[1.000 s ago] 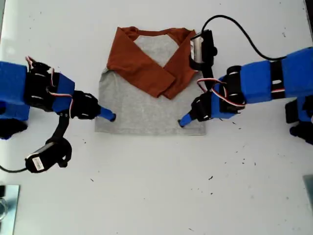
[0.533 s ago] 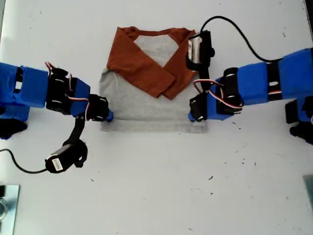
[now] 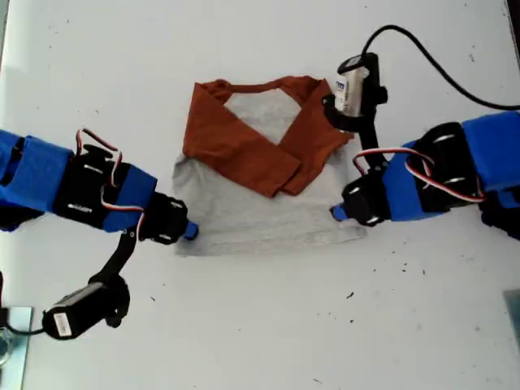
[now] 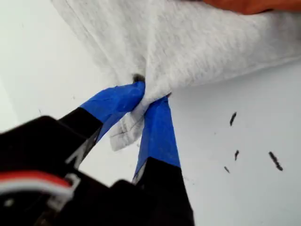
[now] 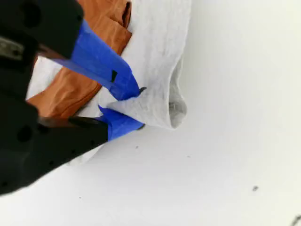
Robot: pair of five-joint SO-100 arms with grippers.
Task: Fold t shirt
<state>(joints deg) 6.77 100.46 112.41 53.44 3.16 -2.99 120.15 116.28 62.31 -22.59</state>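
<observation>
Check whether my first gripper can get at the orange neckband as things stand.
Probably not yet. My first gripper is shut on the t shirt's hem corner. Nothing else lies between it and the neckband, so once it lets go the way looks free.

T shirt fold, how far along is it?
Done: both orange sleeves lie crossed over the t shirt. In hand: my first gripper and my second gripper each pinch a corner of the hem. Left: probably carrying it up toward the neckband.
</observation>
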